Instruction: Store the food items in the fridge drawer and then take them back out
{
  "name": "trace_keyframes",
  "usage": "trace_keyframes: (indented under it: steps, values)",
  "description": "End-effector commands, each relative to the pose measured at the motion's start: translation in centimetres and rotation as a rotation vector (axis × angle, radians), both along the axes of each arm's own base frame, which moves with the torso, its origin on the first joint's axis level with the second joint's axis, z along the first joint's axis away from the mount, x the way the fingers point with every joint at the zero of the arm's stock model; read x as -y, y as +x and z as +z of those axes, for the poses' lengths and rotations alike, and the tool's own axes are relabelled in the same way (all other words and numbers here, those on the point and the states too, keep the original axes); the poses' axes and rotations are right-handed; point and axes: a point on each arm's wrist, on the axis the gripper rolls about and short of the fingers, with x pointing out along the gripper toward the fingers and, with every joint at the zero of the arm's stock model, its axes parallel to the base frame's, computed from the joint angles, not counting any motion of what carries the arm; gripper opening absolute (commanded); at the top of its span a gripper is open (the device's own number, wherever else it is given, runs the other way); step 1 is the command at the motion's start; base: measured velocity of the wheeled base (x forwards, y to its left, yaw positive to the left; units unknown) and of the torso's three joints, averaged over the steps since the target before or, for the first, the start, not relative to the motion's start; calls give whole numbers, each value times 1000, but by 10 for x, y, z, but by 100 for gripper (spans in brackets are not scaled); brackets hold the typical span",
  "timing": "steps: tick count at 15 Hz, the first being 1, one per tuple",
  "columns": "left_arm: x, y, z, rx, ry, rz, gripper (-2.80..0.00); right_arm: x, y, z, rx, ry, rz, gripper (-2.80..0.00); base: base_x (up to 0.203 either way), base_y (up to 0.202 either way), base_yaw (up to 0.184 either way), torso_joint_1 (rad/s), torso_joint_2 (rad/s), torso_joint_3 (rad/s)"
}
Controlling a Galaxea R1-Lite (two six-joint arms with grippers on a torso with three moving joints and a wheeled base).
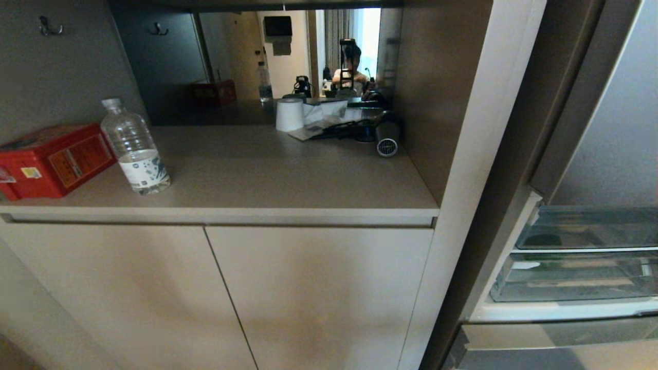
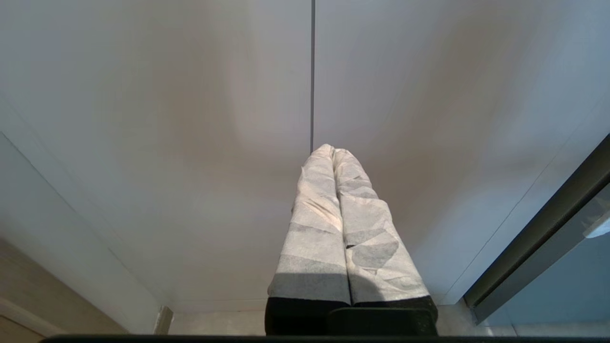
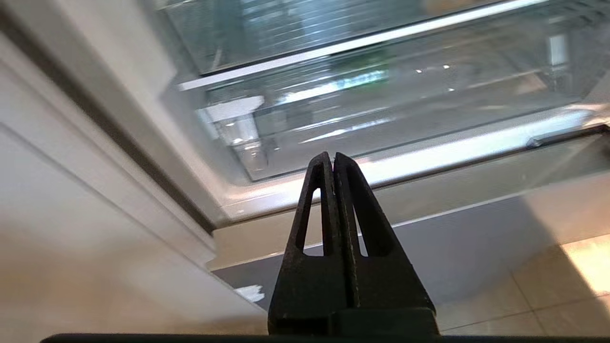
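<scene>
While the right claw [image 3: 332, 157] is pinched shut and empty, the drawer [image 3: 381, 157] lies just ahead of it — its long front edge running across. Food — something green shows dimly inside. The left claw [image 2: 332, 151], also shut, is parked by the cabinet [image 2: 190, 143].

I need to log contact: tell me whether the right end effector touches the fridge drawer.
Apart. The right wrist view shows the shut right end effector hanging in front of the fridge drawer, gripping nothing.
</scene>
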Motion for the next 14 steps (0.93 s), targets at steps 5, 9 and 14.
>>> trace_keyframes:
  steps: [5,9,14]
  values:
    - [0,0,0,-1,-1,0,-280,-70,-23,-1,3,-28,276,-280,0,0,0,0,0,0]
    - [0,0,0,-1,-1,0,-280,-77,-86,-19,95,-141,308,-280,0,0,0,0,0,0]
    - [0,0,0,0,-1,-1,-280,-76,-119,-41,238,-235,223,-280,0,0,0,0,0,0]
